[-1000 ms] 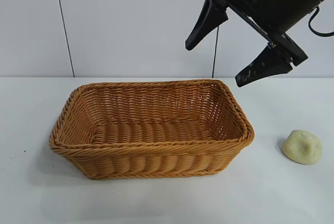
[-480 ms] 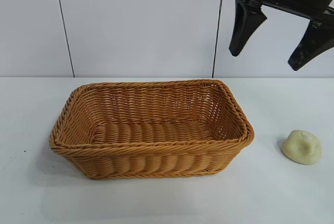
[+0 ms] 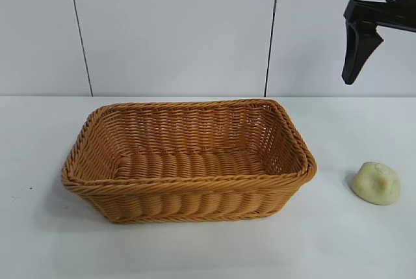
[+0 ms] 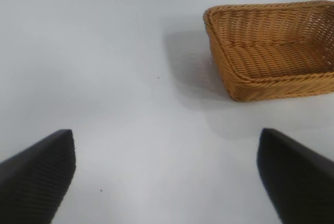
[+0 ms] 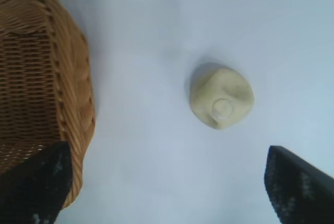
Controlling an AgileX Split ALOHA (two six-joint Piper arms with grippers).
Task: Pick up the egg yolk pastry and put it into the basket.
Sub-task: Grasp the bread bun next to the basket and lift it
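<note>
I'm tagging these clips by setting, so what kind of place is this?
Probably a robot test bench in a lab: a plain white table against bare white wall panels, with only a wicker basket and an egg yolk pastry set out.

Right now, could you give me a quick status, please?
Right gripper open, high above pastry. Left gripper open, off by basket. Pastry on table, path clear.

Woven wicker basket (image 3: 188,162) — ribbed, faintly glossy; smooth matt egg yolk pastry (image 3: 376,183) — on a smooth white table (image 3: 351,240)
</note>
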